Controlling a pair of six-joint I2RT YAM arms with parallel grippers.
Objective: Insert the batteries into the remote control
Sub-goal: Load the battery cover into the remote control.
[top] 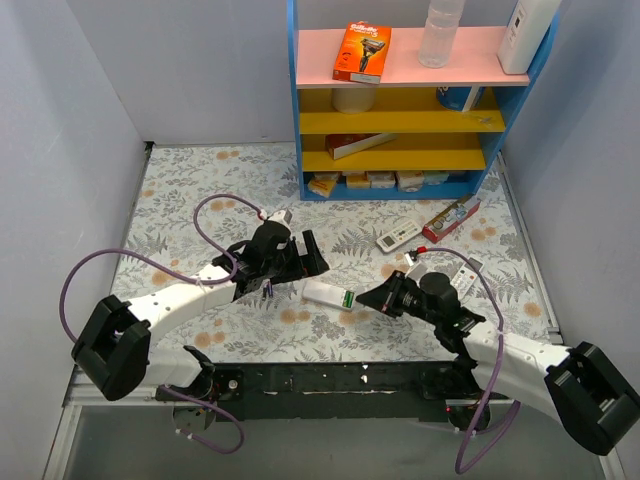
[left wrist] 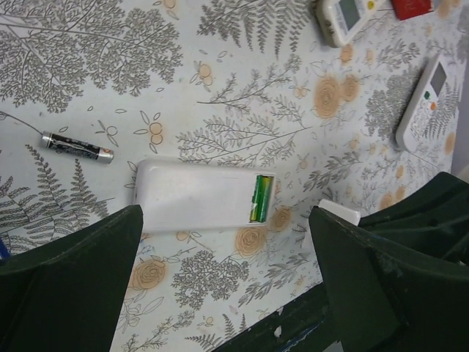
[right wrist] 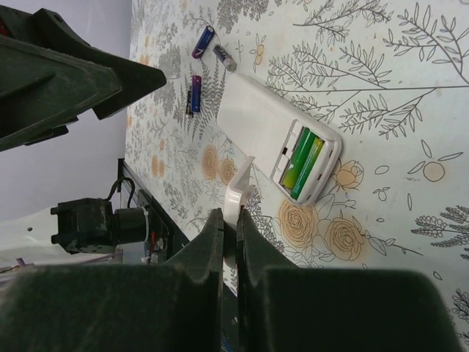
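Now open: remote control point(top: 328, 294) lies back-up, green batteries point(right wrist: 302, 163) in its bay

It rests on the floral surface point(top: 200, 190) between both arms. The right gripper point(right wrist: 229, 220) is clamped on a thin white cover point(right wrist: 238, 192) just beside it; the left gripper point(left wrist: 226, 216), fingers spread wide, hangs above it. Four loose batteries point(right wrist: 194, 94) lie near its closed end.

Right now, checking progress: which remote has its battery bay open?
The face-down remote: green batteries show in its open end. The small one and the long one lie face up, screens showing.
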